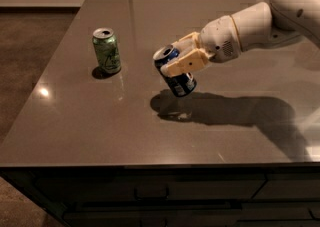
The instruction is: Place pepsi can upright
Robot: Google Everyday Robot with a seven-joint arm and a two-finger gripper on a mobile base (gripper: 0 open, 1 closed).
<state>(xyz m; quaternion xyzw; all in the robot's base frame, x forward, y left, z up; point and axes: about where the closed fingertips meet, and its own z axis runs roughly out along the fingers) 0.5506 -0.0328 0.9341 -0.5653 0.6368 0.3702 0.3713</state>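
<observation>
The pepsi can is dark blue with a silver top. It hangs tilted, nearly upright with its open top leaning up and left, a little above the dark table. My gripper reaches in from the right on a white arm and is shut on the can's middle, its cream fingers across the can's side. The can's shadow lies on the table just below and to the right.
A green can stands upright on the table to the left of the pepsi can. The table's front edge runs along the bottom, its left edge slants past the green can. The floor lies beyond on the left.
</observation>
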